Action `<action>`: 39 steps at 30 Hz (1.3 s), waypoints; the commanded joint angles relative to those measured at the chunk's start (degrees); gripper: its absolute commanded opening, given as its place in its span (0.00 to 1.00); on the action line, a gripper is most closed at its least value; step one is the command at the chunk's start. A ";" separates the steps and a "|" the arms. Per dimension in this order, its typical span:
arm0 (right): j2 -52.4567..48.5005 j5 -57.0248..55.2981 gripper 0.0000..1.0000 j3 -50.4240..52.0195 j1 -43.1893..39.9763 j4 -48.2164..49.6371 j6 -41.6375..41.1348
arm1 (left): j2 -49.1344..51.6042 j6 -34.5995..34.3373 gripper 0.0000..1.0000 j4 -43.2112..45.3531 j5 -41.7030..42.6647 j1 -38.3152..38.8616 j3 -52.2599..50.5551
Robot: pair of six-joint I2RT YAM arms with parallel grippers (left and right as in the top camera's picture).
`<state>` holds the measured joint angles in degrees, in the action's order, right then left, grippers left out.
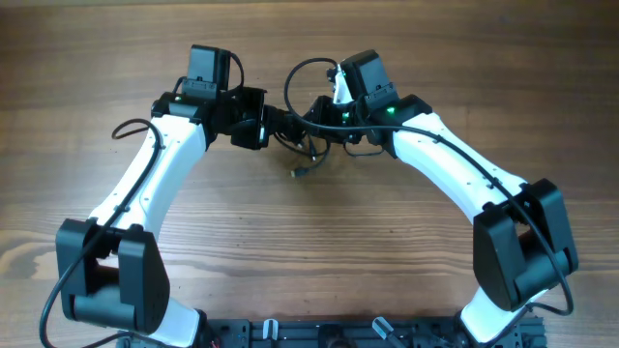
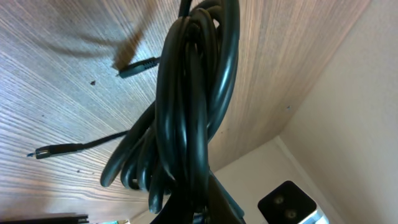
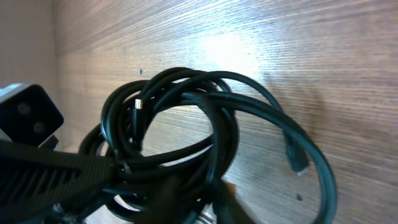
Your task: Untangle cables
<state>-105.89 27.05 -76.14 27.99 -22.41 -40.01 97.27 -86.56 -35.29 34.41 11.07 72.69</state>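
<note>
**Both arms meet at the knotted cables**

The left gripper [image 1: 274,126] is pinched shut on the cables [image 2: 186,112], which hang clear of the table [image 1: 319,242]. The right gripper [image 1: 311,118] reaches in from the opposite side, grip unclear. Both arms arch inward. A plug [image 1: 299,173] trails beside the cables.

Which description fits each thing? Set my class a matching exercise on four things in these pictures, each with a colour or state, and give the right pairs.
Things
1. cables
2. plug end
3. table
4. left arm casing

Descriptions
A. white
B. brown wood grain
C. black, bunched in loops
D. small tip sticking out on a thin lead

Pairs: 1-C, 2-D, 3-B, 4-A
</note>
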 commanded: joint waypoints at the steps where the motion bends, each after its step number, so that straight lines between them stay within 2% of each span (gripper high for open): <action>1: -1.60 0.98 0.04 0.52 1.09 -1.05 -0.44 | -1.27 -0.92 0.04 2.23 3.74 0.42 0.07; 5: -1.60 0.96 0.04 0.52 1.09 -3.48 1.05 | -1.27 -0.94 0.04 6.19 4.50 -0.17 0.07; 10: -1.62 -0.79 0.04 0.90 1.09 -6.03 2.56 | -1.27 -1.84 0.04 13.68 10.08 -2.80 0.09; 13: -1.60 -0.76 0.04 2.38 0.74 -5.62 2.49 | -1.27 -4.15 0.04 14.34 12.72 -5.05 0.09; 18: -1.57 0.24 0.04 4.92 -1.05 -3.23 3.48 | -1.27 -3.08 0.04 14.29 16.83 -8.39 0.07; 21: -0.22 5.64 0.04 4.90 -2.03 0.59 6.78 | -1.27 1.51 0.04 14.36 16.79 -8.50 0.07; 26: 4.83 12.09 0.05 4.90 -2.25 5.05 9.94 | -1.27 15.28 0.04 14.36 16.74 -7.93 0.07; 28: 7.45 12.46 0.11 4.90 -2.25 5.25 9.97 | -1.27 21.77 0.04 14.36 16.74 -7.91 0.07; 30: 9.94 12.33 0.24 4.90 -2.25 5.38 9.51 | -1.27 27.04 0.04 14.36 16.79 -7.91 0.07; 34: 12.44 10.62 0.43 4.90 -2.25 8.09 4.42 | -1.27 34.45 0.04 14.34 17.22 -7.91 0.07; 37: 12.22 7.78 0.50 4.90 -2.25 9.14 0.00 | -1.27 37.97 0.04 14.62 19.50 -7.91 0.07; 39: 12.07 6.54 0.52 4.90 -2.25 9.16 -0.87 | -1.27 40.28 0.04 17.11 24.13 -7.91 0.07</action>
<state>-93.30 36.64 -71.29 25.67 -13.41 -36.56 97.27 -55.57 -21.10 50.54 3.01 72.49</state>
